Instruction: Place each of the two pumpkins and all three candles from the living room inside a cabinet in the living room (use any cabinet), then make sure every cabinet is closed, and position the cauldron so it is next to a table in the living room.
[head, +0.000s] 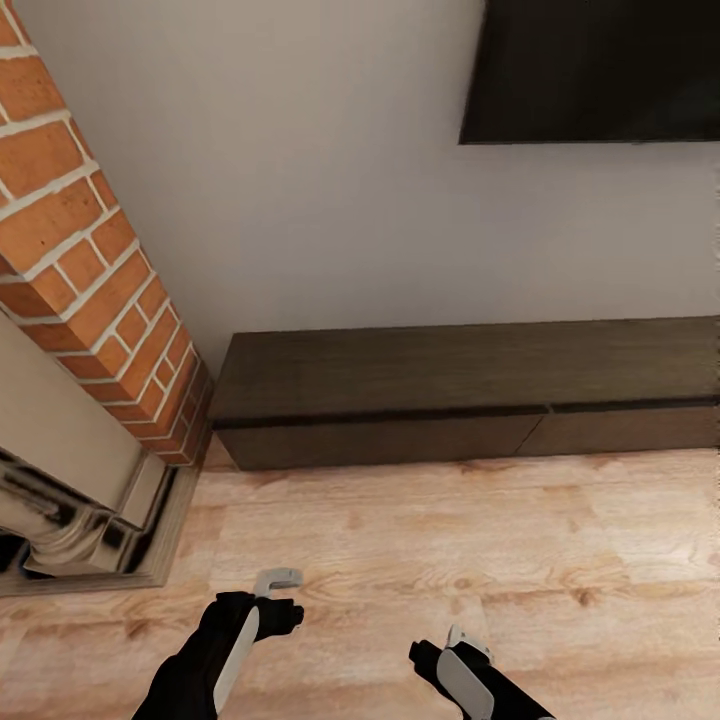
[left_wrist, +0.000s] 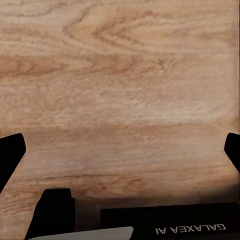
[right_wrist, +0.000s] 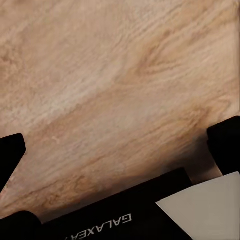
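The cabinet (head: 470, 400), a long, low dark-brown wood-grain unit with a slab top and flat handleless drawer fronts, stands against the pale grey wall (head: 330, 180) ahead of us in the head view. Both drawer fronts that we can see sit flush and shut, with a thin seam between them right of centre. Its top is bare where it shows. Above its right part hangs a flat black wall-mounted screen (head: 595, 70), cut off by the edge of the view.

To the left of the cabinet, touching or just beside its end, rises a red brick chimney column with pale mortar (head: 90, 260). Below that we see a beige fireplace mantel with carved grey moulding (head: 60, 480).

Light wood-plank flooring (head: 420, 540) runs from the foot of the cabinet toward us. Our left gripper (head: 285, 600) and right gripper (head: 445, 650) hang low over this floor, well apart from the cabinet.

In the left wrist view, our left gripper (left_wrist: 120, 150) has its black fingertips (left_wrist: 10, 155) at opposite edges, wide apart, with only floor grain between them. In the right wrist view, our right gripper (right_wrist: 120, 150) likewise has its black fingertips (right_wrist: 227, 145) spread, nothing held between them, with the plank floor below.
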